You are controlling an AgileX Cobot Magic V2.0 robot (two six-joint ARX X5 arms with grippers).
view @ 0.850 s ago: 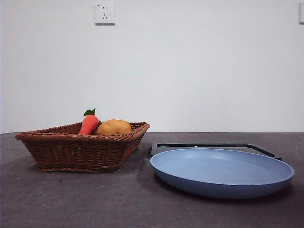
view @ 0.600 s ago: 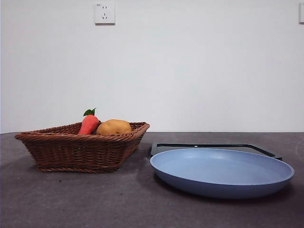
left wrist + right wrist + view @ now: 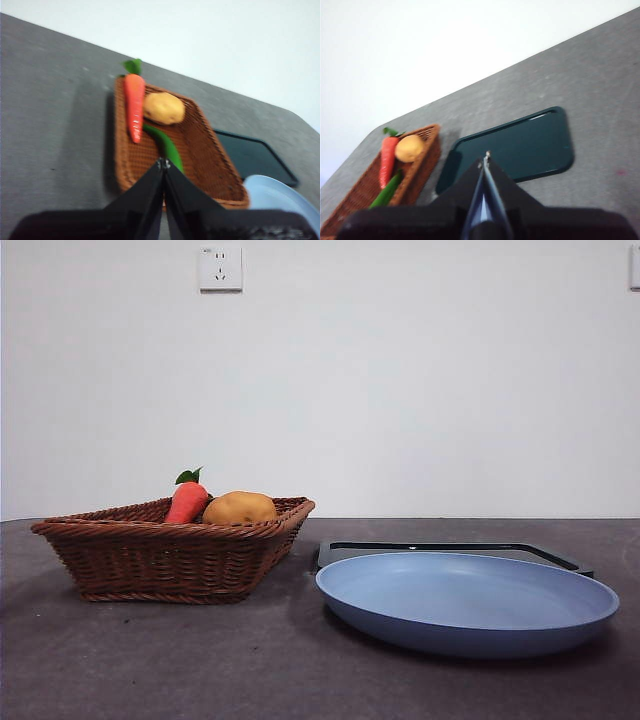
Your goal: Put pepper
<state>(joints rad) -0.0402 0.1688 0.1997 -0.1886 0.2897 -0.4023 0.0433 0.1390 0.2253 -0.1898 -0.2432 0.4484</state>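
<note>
Three views: one low front, two wrist-mounted.
Front looks level across the table; both wrists look down from above, sharing the basket [image 3: 175, 550] [image 3: 200, 150] [image 3: 370, 180].
</note>
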